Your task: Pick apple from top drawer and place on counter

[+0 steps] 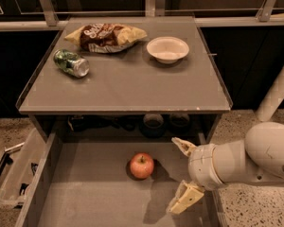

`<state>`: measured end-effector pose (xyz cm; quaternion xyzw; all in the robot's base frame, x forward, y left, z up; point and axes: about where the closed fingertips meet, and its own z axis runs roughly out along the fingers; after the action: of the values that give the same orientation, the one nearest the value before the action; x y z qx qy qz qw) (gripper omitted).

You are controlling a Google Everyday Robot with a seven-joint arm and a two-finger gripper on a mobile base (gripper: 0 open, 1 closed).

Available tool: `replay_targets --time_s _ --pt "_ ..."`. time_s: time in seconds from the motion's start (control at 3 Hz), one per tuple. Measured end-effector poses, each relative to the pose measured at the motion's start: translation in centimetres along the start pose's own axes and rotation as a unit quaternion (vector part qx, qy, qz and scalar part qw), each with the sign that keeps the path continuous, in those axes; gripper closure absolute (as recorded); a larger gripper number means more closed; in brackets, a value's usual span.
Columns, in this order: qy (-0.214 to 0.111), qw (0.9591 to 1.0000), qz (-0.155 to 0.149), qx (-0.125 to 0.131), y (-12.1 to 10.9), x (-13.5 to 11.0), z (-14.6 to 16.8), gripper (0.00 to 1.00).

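- Where the open top drawer (85, 197) ends at its left wall, a clear plastic bin (16, 178) sits just outside it. The drawer itself is grey matte metal, flat-floored, with low sides.
- On the counter (132, 89) above, a flat grey matte slab with a thin raised rim, a crushed green can (72, 63) lies on its side at the left, shiny and dented.
- Next along, a crinkled chip bag (105, 36), soft and foil-like, rests near the back edge.
- The apple (142, 165) sits stem-up on the drawer floor, near the middle and toward the back, touching nothing else.
- It looks firm, smooth and waxy, fairly light, and round enough to roll or slip. I judge the surest hold to be across its widest girth, one finger on each side, with a modest squeeze so it does not bruise.
- A white bowl (167, 49), shallow and smooth, stands on the counter's right half.
- The gripper (176, 176) hangs over the drawer's right part, just beside the apple but apart from it. Its two pale fingers are spread wider than the apple and grasp nothing.
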<state>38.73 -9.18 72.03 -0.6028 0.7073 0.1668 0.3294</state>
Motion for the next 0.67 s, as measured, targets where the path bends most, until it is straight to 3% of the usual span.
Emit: replay_targets --time_s 0.67 --pt "-0.042 0.9989 0.022 0.006 -2.0 0.3 4.3 0.0"
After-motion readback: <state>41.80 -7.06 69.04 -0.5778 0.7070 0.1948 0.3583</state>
